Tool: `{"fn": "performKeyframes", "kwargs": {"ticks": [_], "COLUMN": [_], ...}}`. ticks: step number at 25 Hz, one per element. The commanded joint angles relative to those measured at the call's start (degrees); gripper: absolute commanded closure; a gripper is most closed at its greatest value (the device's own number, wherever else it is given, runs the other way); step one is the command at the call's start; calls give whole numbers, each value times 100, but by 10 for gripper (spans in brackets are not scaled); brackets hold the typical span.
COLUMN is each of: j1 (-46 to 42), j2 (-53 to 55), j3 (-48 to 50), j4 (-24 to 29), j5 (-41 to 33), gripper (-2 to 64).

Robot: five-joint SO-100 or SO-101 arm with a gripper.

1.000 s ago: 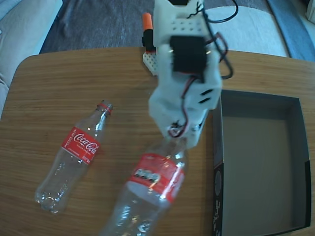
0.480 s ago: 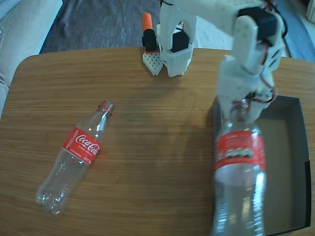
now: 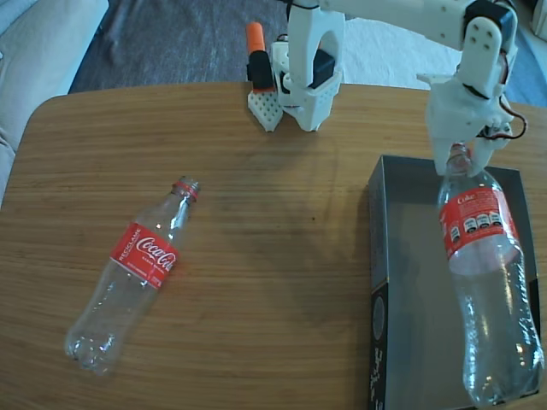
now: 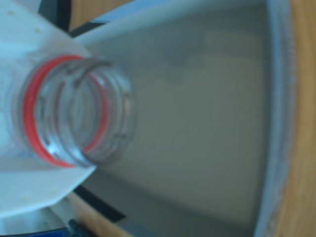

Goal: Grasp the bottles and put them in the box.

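Observation:
My gripper [image 3: 461, 161] is shut on the neck of a clear Coca-Cola bottle [image 3: 483, 273] that hangs over the dark box [image 3: 377, 256] at the right of the fixed view, its base toward the near edge. In the wrist view the open threaded mouth with its red ring [image 4: 79, 111] fills the left, held against a white finger [image 4: 34, 187], with the grey inside of the box [image 4: 197, 123] behind it. A second bottle [image 3: 137, 272] lies on its side on the wooden table, left of centre, neck pointing up-right.
The arm's white base [image 3: 309, 73] and an orange-tipped part [image 3: 256, 43] stand at the table's far edge. A grey sofa cushion [image 3: 38, 43] lies beyond the table's left corner. Bare wood [image 3: 282, 256] separates the lying bottle from the box.
The arm has swung right, carrying the held bottle from the table's middle to over the box. The lying bottle has not moved.

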Motion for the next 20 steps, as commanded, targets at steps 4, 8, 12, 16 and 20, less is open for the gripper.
{"fn": "performKeyframes", "kwargs": {"ticks": [4, 8, 12, 16, 20], "j1": [18, 0, -26, -26, -26], "j2": [62, 53, 53, -114, -519], "j3": [220, 580, 1002, 1301, 1266], "j4": [-396, -686, -993, -1222, -1230], "j5": [308, 308, 299, 281, 264], "gripper": [617, 617, 617, 617, 617]}}
